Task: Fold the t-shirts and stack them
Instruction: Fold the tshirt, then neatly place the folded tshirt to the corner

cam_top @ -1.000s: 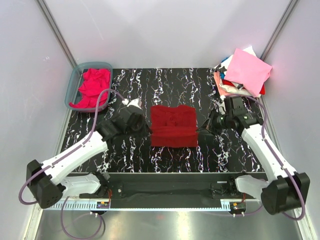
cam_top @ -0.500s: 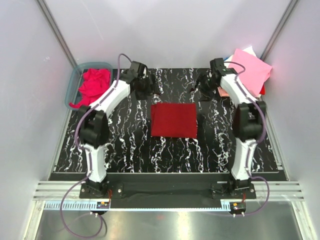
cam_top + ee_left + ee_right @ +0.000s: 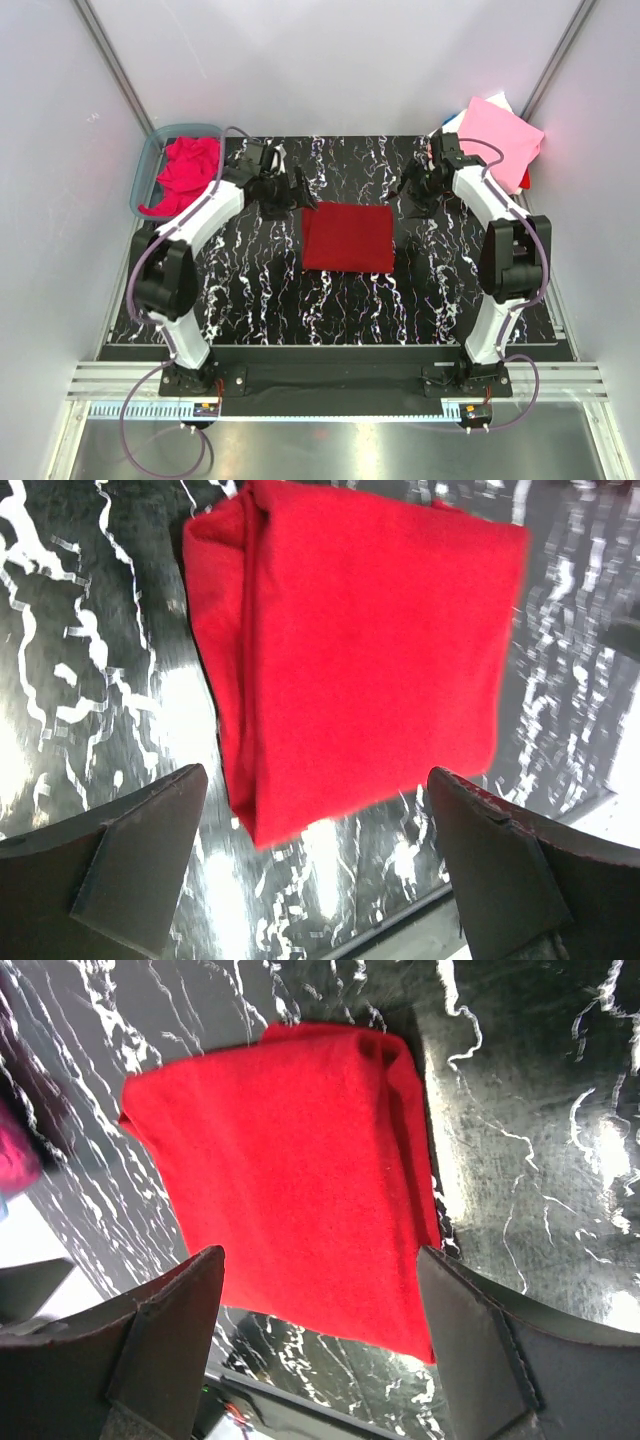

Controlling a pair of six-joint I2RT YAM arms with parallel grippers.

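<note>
My left gripper (image 3: 292, 192) and right gripper (image 3: 410, 193) have neared the red shirt (image 3: 348, 237), both wide, empty; it looks limp, so I'd pinch its far corners.

matt red cloth t-shirt (image 3: 348, 237); glossy marbled table (image 3: 260, 290)

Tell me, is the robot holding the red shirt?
No. The left hand and right hand are both open and empty; the folded red shirt lies flat on the table.
</note>
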